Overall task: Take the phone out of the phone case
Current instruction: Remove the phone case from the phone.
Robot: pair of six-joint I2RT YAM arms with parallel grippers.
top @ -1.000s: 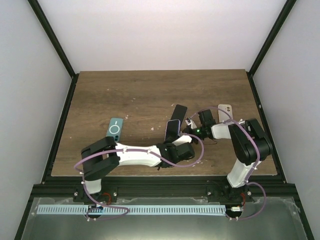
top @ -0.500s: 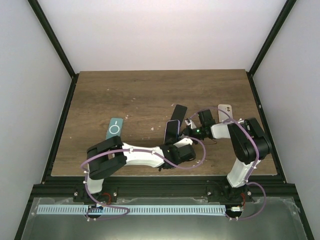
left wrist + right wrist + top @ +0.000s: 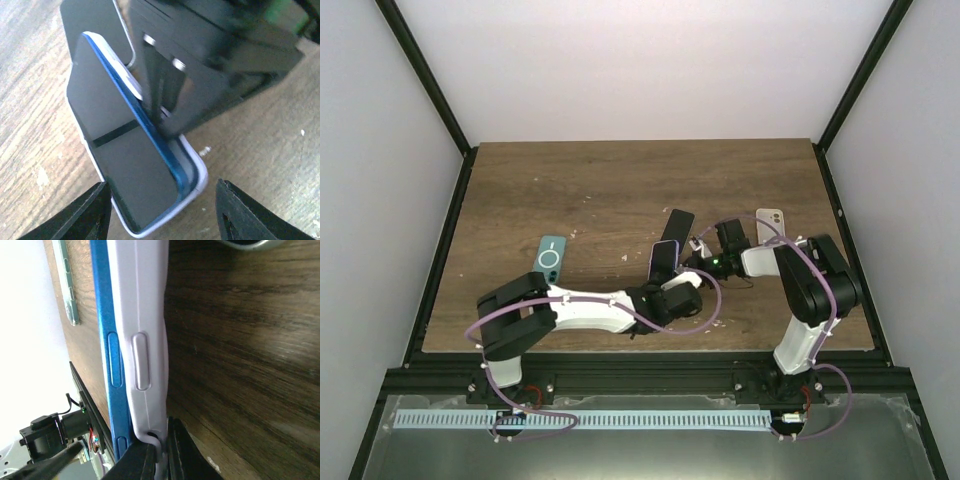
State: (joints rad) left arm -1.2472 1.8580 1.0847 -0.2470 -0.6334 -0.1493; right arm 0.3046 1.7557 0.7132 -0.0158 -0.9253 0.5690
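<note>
A blue phone point(image 3: 125, 150) with a dark screen sits half out of its lavender phone case point(image 3: 142, 340), face up at mid-desk point(image 3: 600, 180), slightly right of centre; one long blue side stands clear of the case wall while the near corner sits in the case lip. The right claw point(image 3: 160, 460) is closed to a narrow pinch on the edge of the case. The left claw point(image 3: 160, 215) is spread wide around the phone's near end, gripping nothing. To the left lies a teal case point(image 3: 551, 257) marked with a white ring; a dark phone point(image 3: 679, 224) lies just beyond, and a white phone point(image 3: 772, 222) further right
</note>
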